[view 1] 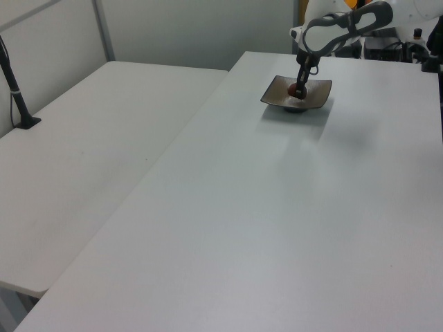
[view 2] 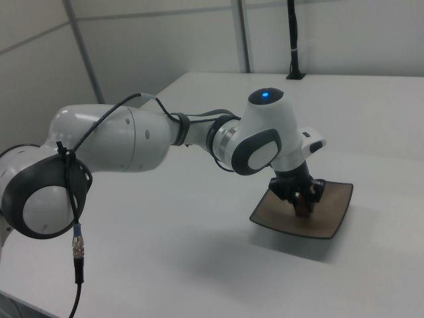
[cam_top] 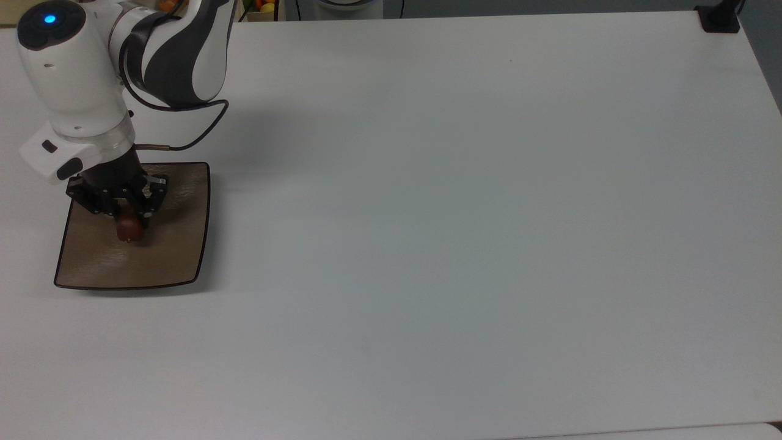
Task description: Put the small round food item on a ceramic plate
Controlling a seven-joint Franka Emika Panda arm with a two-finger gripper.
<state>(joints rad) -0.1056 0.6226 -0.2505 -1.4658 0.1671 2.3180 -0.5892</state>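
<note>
In the top view, the gripper is opening to let go of the small round food item, a glossy dark reddish-brown lump, low over the middle of the square tan ceramic plate on the white table. The left view shows the item red-brown above the plate. In the right view, the item is dark between the fingers, above the plate.

The white table lies bare to the top view's right of the ceramic plate. A black post base occupies the top view's far right corner.
</note>
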